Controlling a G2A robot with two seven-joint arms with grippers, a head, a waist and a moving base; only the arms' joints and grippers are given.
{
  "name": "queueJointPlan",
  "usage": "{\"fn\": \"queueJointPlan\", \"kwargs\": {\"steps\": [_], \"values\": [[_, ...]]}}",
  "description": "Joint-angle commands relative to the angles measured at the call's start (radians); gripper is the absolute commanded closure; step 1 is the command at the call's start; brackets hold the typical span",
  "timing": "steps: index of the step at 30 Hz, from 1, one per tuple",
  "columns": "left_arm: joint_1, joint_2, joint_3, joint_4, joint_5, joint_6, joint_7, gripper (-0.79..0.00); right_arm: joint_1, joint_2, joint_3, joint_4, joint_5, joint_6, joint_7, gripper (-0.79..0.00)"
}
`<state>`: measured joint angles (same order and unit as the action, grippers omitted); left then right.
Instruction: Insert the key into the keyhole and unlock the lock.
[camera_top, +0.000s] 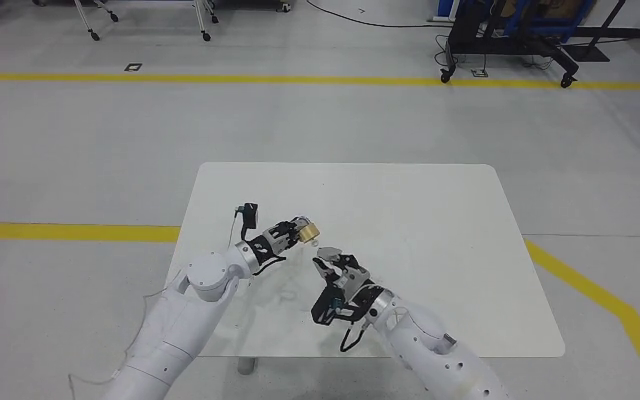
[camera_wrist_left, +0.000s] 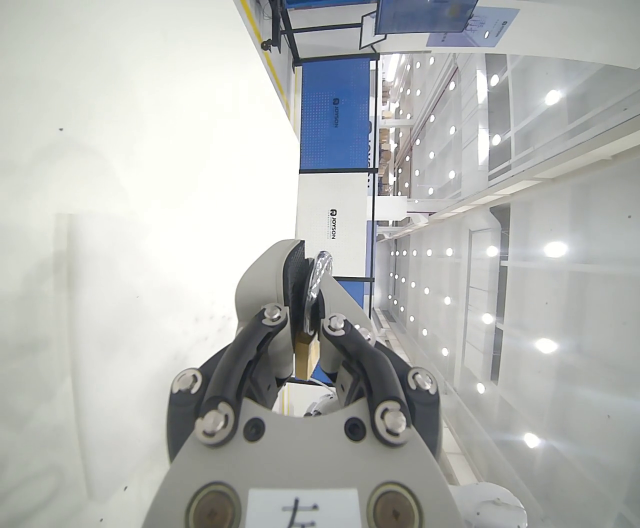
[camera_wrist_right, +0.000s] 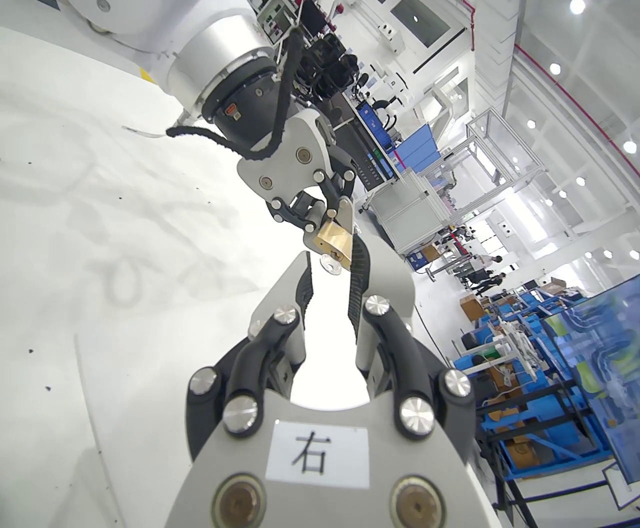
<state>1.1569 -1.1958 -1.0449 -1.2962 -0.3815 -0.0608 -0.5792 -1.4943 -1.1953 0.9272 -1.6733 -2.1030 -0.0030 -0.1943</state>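
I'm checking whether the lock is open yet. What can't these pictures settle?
- Both wrist views: whether the shackle has released; the left gripper jaws cover its ends.
- Left wrist view: the padlock key end, turned away from the camera.
- Top view: the key, too small there.

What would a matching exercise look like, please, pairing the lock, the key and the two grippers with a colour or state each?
Things:
1. lock
2. key
3. left gripper
4. right gripper

Colours or states:
A. open
B. brass
C. shut on the lock
D. silver

Pairs: 1-B; 2-D; 3-C; 4-A
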Motion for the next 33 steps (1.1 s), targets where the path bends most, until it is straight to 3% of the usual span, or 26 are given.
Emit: {"fn": "queueJointPlan", "kwargs": {"steps": [1, 5, 17, 21, 27, 33], "values": [[-0.002, 0.0, -0.002, 0.001, -0.008, 0.008, -0.024, 0.0, 0.013, -0.004, -0.008, 0.01, -0.008, 0.006, 0.018, -0.262], [-0.006, 0.0, -0.005, 0.006, -0.003, 0.013, -0.049, 0.0, 0.033, -0.013, -0.027, 0.028, -0.024, 0.022, 0.048, -0.277], [-0.008, -0.002, -0.013, 0.013, -0.014, 0.022, -0.096, 0.0, 0.064, -0.036, -0.066, 0.073, -0.068, 0.075, 0.122, -0.179], [-0.011, -0.002, -0.012, 0.015, -0.005, 0.022, -0.11, 0.0, 0.071, -0.042, -0.069, 0.081, -0.069, 0.079, 0.129, 0.0], [-0.013, -0.003, -0.012, 0.017, 0.003, 0.008, -0.128, 0.0, 0.069, -0.047, -0.064, 0.08, -0.053, 0.078, 0.141, 0.0], [-0.008, -0.001, -0.022, 0.013, 0.018, -0.054, -0.144, 0.0, 0.059, -0.052, -0.027, 0.074, 0.146, -0.003, 0.106, 0.0]]}}
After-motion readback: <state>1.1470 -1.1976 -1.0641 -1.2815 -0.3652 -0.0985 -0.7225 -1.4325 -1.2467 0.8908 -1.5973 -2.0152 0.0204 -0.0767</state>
